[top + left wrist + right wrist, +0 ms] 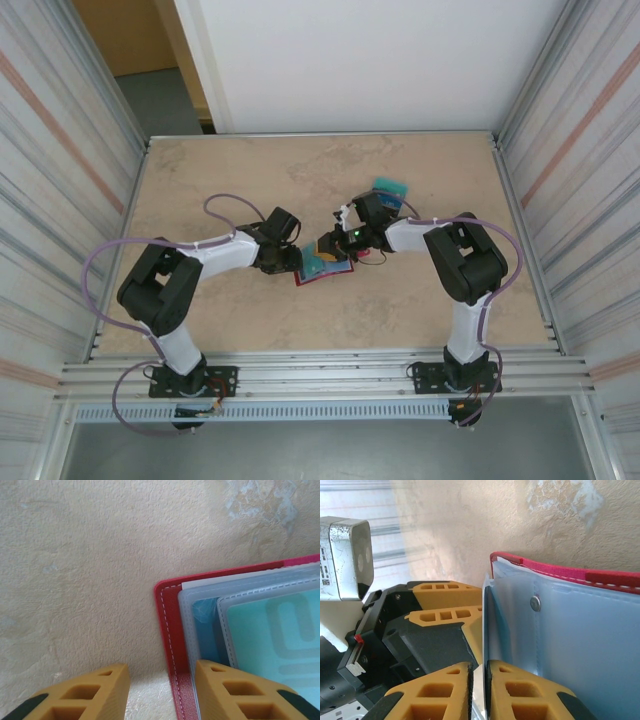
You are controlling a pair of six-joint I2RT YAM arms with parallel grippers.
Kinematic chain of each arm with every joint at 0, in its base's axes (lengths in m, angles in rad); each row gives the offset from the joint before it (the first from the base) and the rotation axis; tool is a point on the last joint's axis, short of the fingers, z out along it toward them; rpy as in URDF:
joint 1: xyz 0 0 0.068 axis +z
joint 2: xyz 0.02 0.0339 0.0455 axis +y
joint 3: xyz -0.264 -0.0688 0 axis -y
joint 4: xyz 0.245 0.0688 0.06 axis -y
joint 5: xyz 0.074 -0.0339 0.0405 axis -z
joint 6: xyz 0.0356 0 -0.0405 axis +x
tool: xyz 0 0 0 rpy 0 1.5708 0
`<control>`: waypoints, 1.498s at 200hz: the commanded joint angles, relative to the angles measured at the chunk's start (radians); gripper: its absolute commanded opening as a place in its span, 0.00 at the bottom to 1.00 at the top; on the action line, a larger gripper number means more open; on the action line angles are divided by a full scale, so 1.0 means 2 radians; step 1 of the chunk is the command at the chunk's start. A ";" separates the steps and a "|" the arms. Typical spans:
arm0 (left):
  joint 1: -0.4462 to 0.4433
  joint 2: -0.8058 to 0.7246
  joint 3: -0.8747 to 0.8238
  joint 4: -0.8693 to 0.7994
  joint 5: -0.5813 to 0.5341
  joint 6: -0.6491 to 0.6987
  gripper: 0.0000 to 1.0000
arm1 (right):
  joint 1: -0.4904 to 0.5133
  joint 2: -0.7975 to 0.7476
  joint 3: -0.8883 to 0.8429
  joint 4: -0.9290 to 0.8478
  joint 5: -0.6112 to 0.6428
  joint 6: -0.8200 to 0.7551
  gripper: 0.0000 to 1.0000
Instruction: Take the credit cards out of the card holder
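Right wrist view: right fingers [520,692] nearly together, not yet closed on a pale sleeve edge of the card holder [580,630] on the worktop [470,530] — left fingers [235,690], apart, straddle its red cover — so drawing a credit card out seems in hand; next calls for closing the right fingers, then a steady pull.

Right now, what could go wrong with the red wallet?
The right pincer is still slightly open around a thin pale edge of the card holder; if that is pocket rather than card, pulling may drag the whole holder. The left pincer stands open astride the red edge, so it may not pin it down.
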 commanded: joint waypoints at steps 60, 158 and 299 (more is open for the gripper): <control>0.007 0.013 0.005 -0.031 -0.015 0.005 0.40 | -0.012 -0.021 -0.007 0.012 -0.022 0.007 0.18; 0.008 0.010 0.008 -0.038 -0.015 0.005 0.40 | -0.018 -0.023 -0.013 0.002 -0.015 -0.003 0.08; -0.007 -0.013 0.049 -0.042 -0.011 0.010 0.73 | -0.012 -0.012 -0.002 -0.044 0.007 -0.034 0.08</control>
